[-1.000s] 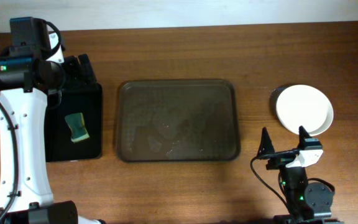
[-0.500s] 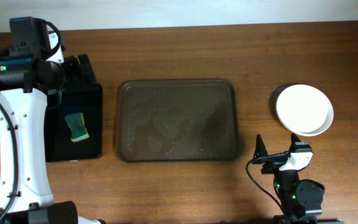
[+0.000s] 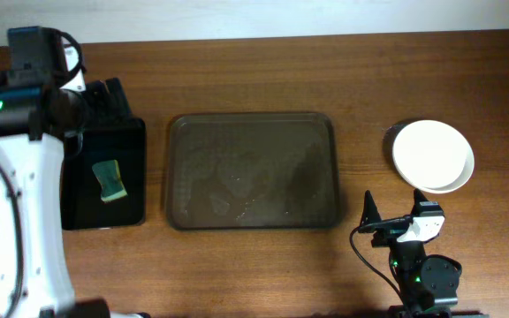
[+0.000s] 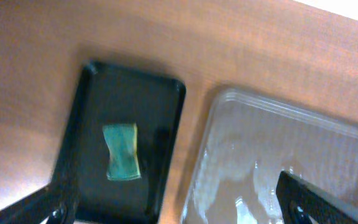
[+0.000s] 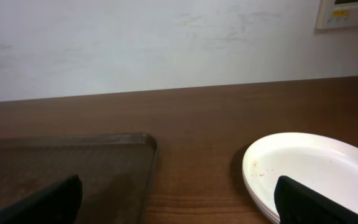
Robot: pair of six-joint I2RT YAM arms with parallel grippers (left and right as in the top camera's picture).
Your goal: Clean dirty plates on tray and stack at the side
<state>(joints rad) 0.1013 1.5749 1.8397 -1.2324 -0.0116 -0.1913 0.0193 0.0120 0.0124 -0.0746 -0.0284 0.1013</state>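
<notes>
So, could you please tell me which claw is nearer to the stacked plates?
The right. The right claw sits close in front of the plates. The left claw hangs by the black tray with the sponge, beyond the brown tray.

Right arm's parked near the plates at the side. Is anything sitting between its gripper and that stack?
Nothing visible. Only bare table lies between the open right gripper and the stack of plates. The tray sits off to the left of that path.
</notes>
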